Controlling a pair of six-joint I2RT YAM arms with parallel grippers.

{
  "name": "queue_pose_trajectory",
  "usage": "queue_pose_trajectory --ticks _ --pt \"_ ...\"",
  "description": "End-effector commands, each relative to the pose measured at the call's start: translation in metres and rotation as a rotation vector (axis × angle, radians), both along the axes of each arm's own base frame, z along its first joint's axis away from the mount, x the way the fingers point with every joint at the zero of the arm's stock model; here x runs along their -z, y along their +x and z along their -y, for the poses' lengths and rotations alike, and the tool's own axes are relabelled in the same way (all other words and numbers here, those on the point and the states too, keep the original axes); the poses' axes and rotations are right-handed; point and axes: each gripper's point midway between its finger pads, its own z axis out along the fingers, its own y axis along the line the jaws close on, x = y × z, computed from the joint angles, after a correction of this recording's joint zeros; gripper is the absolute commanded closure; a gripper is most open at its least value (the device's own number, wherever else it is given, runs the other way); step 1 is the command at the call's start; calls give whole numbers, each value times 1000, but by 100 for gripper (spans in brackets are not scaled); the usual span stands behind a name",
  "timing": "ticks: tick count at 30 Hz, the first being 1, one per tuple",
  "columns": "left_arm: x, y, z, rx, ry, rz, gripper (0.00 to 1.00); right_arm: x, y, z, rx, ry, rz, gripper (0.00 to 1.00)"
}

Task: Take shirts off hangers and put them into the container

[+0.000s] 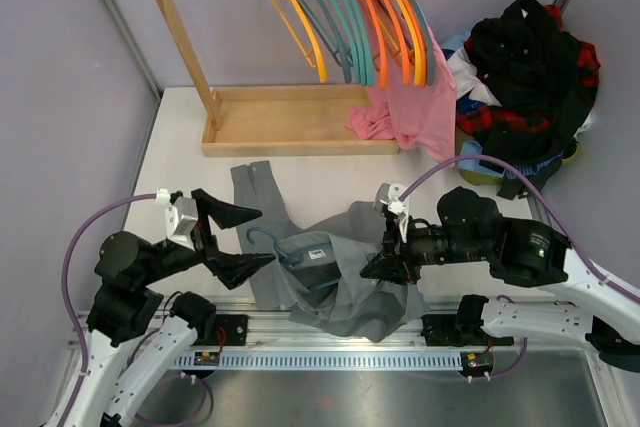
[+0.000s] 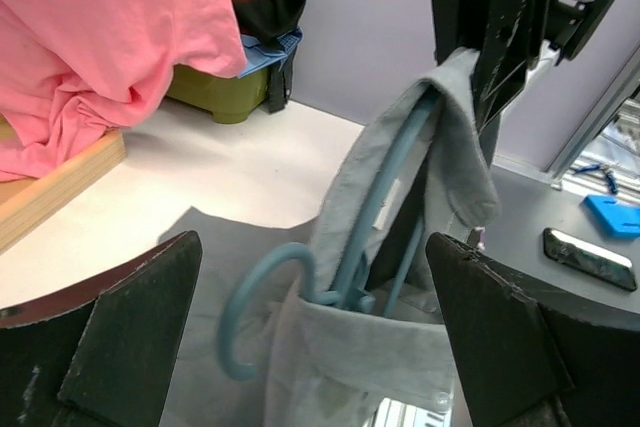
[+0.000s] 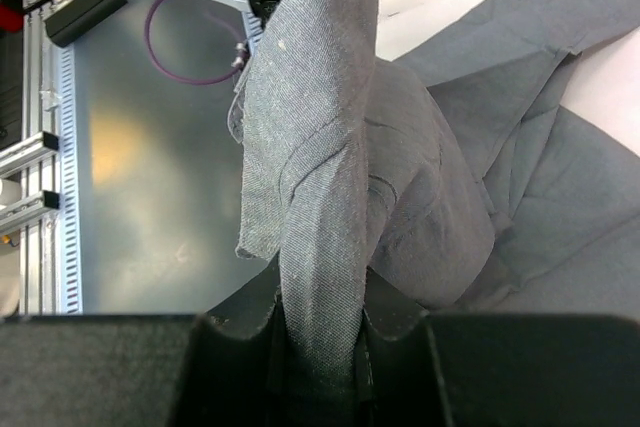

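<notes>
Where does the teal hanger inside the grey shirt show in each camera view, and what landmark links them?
Top external: teal hanger lower centre, hook poking from the collar toward the left arm.
Left wrist: centre frame, hook at lower left.
Right wrist: not visible; only fabric shows.
Shared landmark: the grey shirt.

Grey shirt (image 1: 345,292) — crumpled, on teal hanger (image 2: 385,187).

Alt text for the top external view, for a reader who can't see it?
The right arm's fingers pinch a grey button-up shirt held up above the white table, a teal curved hanger inside its collar. The left arm's fingers stand open by the hanger's hook. Behind, a wooden rack holds hangers and a pink garment; dark shirts fill a yellow-green bin.
</notes>
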Motion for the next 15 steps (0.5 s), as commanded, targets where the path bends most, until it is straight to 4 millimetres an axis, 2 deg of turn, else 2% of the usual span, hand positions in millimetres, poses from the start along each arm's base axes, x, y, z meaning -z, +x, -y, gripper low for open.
queue_pose_trajectory --ticks 1,5,7,8,9,10,13,14,15 --pt "-23 -8 3 60 2 118 1 -26 -13 -1 -62 96 7 100" --pt "-19 -20 17 221 -4 92 1 -32 -15 4 -63 121 24 100" --pt "-18 -35 21 334 -9 105 1 -36 -14 8 -56 135 42 100" --pt "-17 -39 23 384 -9 101 4 -36 -14 8 -51 137 45 100" --pt "-19 -52 22 468 -9 107 6 -36 -13 9 -47 139 53 100" --pt "-17 -55 22 496 -1 99 8 -39 -13 11 -46 151 60 100" --pt "-12 -60 22 546 23 92 22 -41 -12 12 -39 161 67 100" --pt "-13 -62 21 551 25 103 30 -41 -13 12 -42 162 67 100" --pt "-14 -63 20 550 25 118 45 -41 -13 12 -43 163 67 100"
